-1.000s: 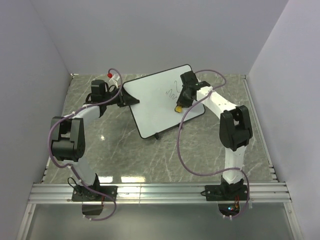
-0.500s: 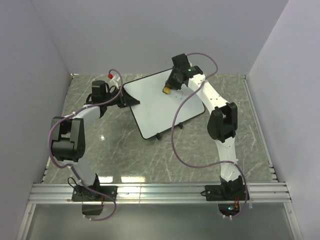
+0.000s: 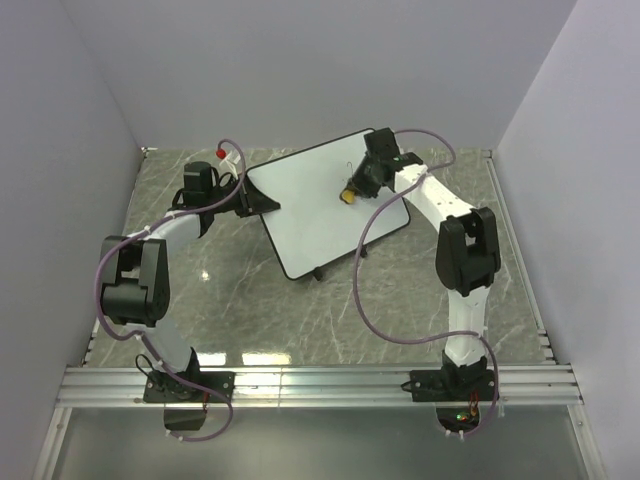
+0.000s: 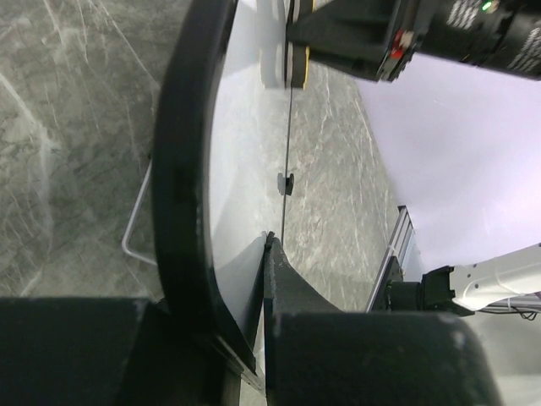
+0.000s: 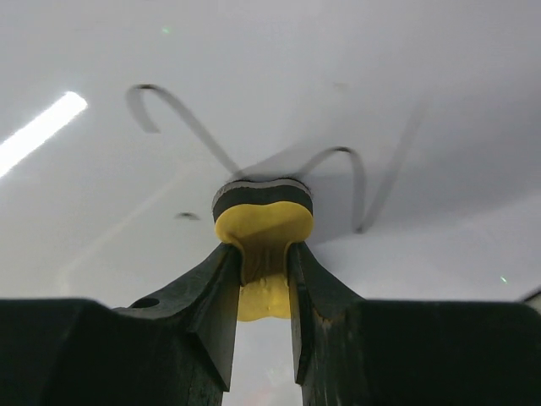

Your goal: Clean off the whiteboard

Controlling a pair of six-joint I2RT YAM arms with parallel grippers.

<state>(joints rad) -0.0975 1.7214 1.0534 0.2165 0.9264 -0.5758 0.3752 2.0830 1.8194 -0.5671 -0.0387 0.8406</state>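
Left hand (image 3: 256, 203) pinches the whiteboard (image 3: 305, 215) rim; right hand (image 5: 264, 266) pinches a yellow eraser (image 5: 263, 222) against it.

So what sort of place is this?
Probably a robot test booth: plain white walls box in a marble-look table, a left arm and right arm are bolted to a metal rail, a whiteboard between them.

Eraser (image 3: 348, 195), apparently touching, on whiteboard (image 3: 305, 215)

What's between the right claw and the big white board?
A small yellow eraser block, pressed against the flat white whiteboard, shown in the right wrist view.
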